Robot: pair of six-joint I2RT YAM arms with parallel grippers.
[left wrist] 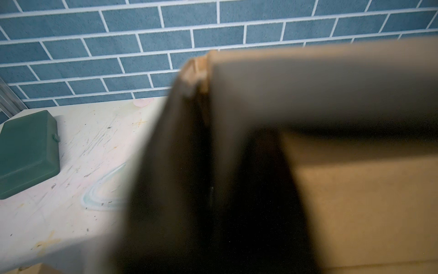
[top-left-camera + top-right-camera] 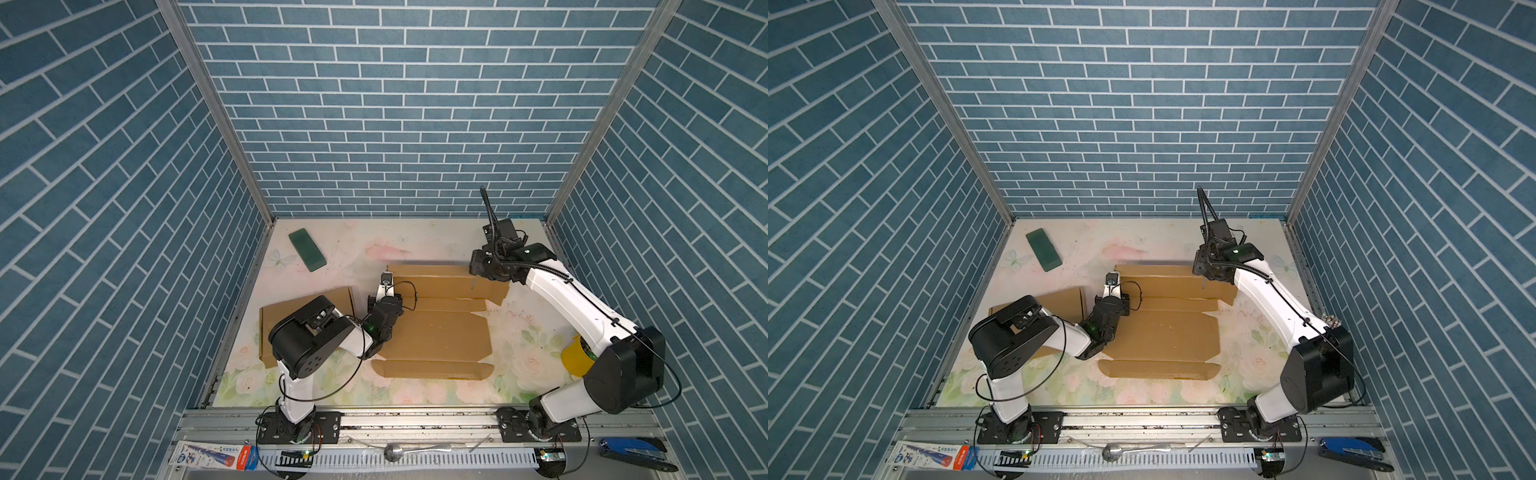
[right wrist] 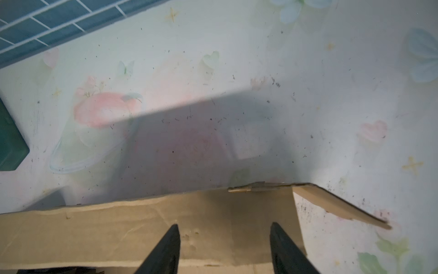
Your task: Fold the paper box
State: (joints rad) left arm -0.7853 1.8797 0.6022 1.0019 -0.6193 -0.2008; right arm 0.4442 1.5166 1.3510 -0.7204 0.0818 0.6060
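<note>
Top views both show the paper box [image 2: 436, 336] [image 2: 1163, 336] as an unfolded cardboard blank at the middle of the desk [image 2: 415, 239]. Its long panels run parallel to the front edge. The far panel [image 2: 432, 278], nearest the far edge of the desk, is raised off the surface. The other panels lie flat, ending in a narrow flap strip [image 2: 432, 369] on the side toward the front edge.

The left gripper [image 2: 385, 286] [image 2: 1112, 286] sits at the left end of the far panel. Its jaws are closed. In the left wrist view, blurred cardboard fills most of the frame close to the lens. Whether the closed jaws have hold of that cardboard cannot be determined.

The right gripper [image 2: 478, 266] [image 3: 224, 225] sits at the right end of the far panel, toward the far right corner of the desk. In the right wrist view its two fingers [image 3: 166, 249] stand well apart in front of the panel face, and the gripper holds nothing. A side flap [image 3: 339, 206] angles away from the end of the panel, just beside the gripper.

Other items on the desk:
- A green case [image 2: 307, 250] [image 2: 1043, 250] [image 1: 28, 151] lies flat near the far left corner, well apart from the paper box.
- A second cardboard piece [image 2: 307, 303] lies at the left edge, partly covered by the left arm.
- A yellow cup [image 2: 575, 355] stands at the right edge, partly hidden behind the right arm.
</note>
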